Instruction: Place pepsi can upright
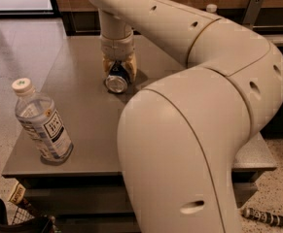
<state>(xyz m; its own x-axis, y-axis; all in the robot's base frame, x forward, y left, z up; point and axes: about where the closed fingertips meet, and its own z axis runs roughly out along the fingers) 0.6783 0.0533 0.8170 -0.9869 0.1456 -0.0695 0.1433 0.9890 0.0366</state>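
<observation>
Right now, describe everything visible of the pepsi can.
The pepsi can is a small blue metal can, lying on its side on the grey table, its round silver end facing the camera. Only that end and a strip of blue wall show. The gripper reaches down over it, fingers closed on its sides.

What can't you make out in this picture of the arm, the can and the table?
All in the camera view:
- Small blue aluminium pepsi can: the cream gripper, down at the table's far half, covers its body; only the silver end and a strip of blue wall show.
- Grey table: its right part is behind the large cream arm.
- Clear plastic water bottle: label print too small to read.
- Dark object: cut off by the lower left corner.
</observation>
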